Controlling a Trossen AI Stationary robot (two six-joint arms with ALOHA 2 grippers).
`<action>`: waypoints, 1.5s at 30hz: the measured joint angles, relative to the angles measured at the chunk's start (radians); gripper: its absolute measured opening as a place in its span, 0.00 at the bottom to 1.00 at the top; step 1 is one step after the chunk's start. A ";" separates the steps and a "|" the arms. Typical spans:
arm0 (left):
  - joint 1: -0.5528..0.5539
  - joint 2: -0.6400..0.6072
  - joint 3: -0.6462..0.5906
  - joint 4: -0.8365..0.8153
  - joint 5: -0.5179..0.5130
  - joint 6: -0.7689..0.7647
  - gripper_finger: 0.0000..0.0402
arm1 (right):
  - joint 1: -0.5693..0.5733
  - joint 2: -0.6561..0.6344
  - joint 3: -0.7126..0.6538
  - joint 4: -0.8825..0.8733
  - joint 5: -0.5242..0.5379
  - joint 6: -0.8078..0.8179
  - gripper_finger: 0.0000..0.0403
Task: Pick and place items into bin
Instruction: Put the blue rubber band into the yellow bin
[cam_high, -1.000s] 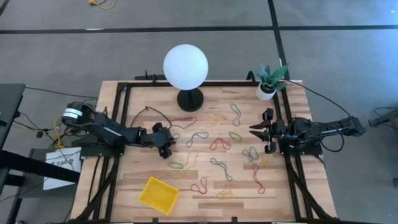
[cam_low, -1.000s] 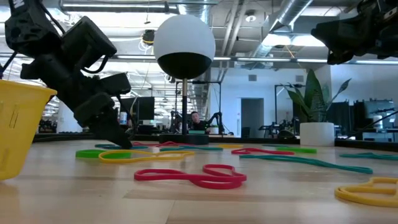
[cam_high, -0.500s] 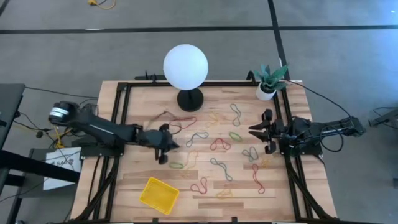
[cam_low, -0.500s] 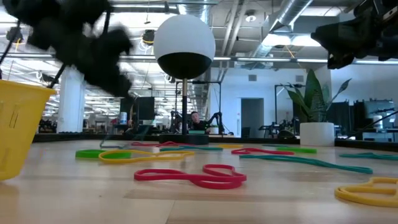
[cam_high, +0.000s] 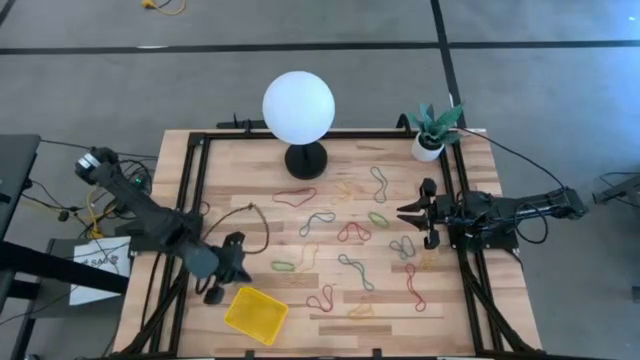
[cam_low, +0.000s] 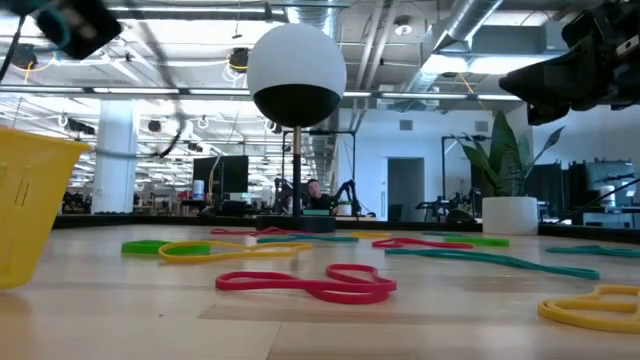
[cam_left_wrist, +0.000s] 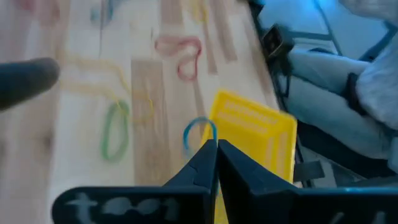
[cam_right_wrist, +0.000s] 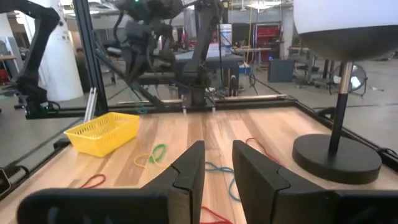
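Yellow bin (cam_high: 255, 313), left gripper (cam_high: 222, 281) clamped beside it, held band blurred

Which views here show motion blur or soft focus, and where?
Left wrist view: the wooden table top and bright yellow plastic tray are smeared. Low view: the left arm is a streaked blur at upper left; the red rubber-band loop is sharp. High view: crisp.

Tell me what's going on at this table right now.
A two-armed robot is clearing rubber bands off a wooden table into a yellow bin. The left gripper, shut on a blue band, hangs beside the bin. The right gripper waits at the table's right side. Many bands lie loose.
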 joint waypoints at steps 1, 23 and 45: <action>-0.018 0.020 -0.001 0.001 -0.007 -0.037 0.00 | 0.000 0.000 0.000 -0.004 0.000 0.000 0.19; -0.088 0.252 0.032 0.088 0.078 -0.212 0.00 | 0.000 0.000 0.000 -0.003 0.000 0.057 0.19; 0.021 0.121 0.032 0.037 -0.328 0.007 0.22 | -0.054 0.277 0.058 -0.042 0.109 0.174 0.23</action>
